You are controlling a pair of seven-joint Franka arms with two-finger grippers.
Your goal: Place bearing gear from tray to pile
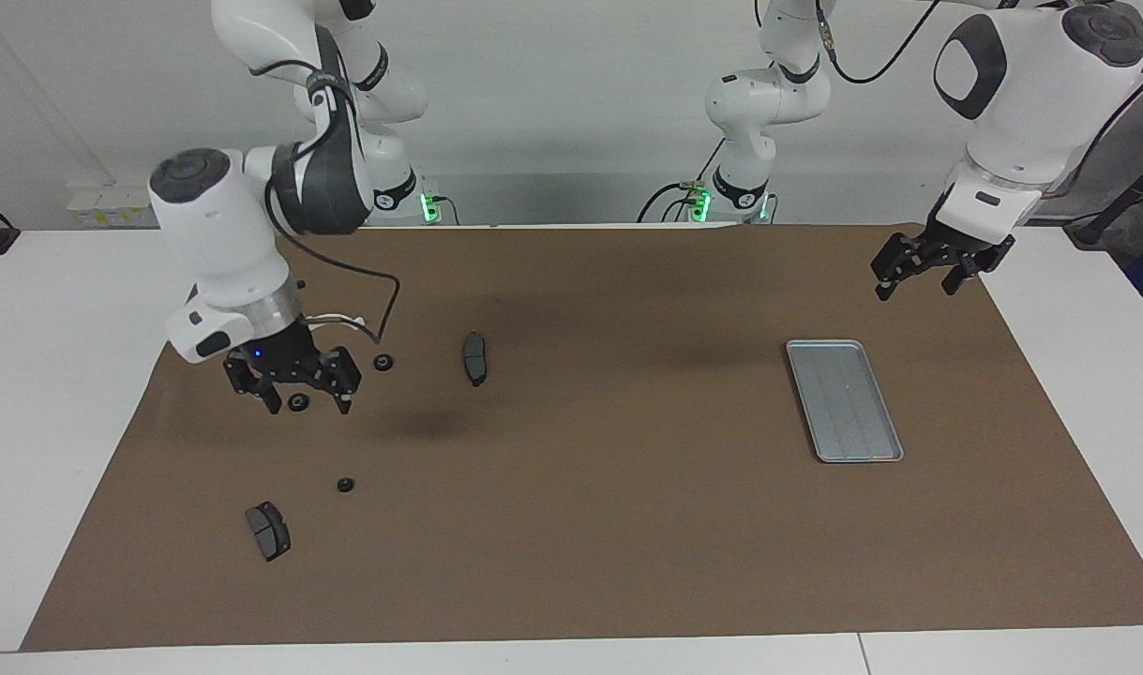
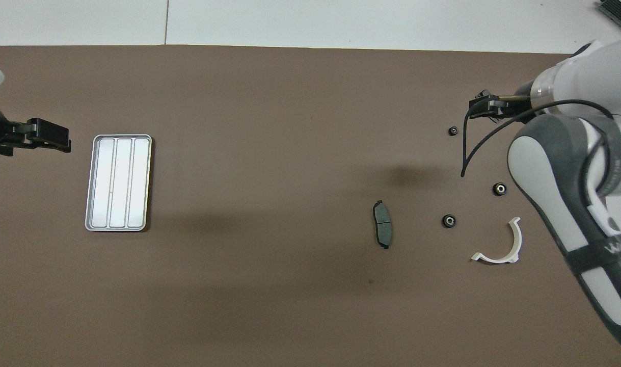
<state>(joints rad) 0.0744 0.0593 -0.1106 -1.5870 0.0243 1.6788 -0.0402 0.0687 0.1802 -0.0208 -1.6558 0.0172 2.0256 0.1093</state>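
Note:
The silver tray (image 1: 843, 400) (image 2: 118, 182) lies bare toward the left arm's end. Three small black bearing gears rest on the brown mat at the right arm's end. One gear (image 1: 345, 485) (image 2: 453, 131) lies alone, farthest from the robots. Another gear (image 1: 297, 403) (image 2: 500, 189) shows on the mat between the spread fingers of my raised right gripper (image 1: 308, 398), which is open and holds nothing. The third gear (image 1: 382, 362) (image 2: 448, 220) lies nearest the robots. Around them the pile lies scattered: a white half-ring (image 2: 498, 244) and two dark brake pads (image 1: 474, 357) (image 1: 267, 531). My left gripper (image 1: 916, 284) (image 2: 37, 141) waits open in the air beside the tray.
The brown mat (image 1: 590, 525) covers most of the white table. The right gripper hangs over the mat in the overhead view and hides the brake pad farthest from the robots there.

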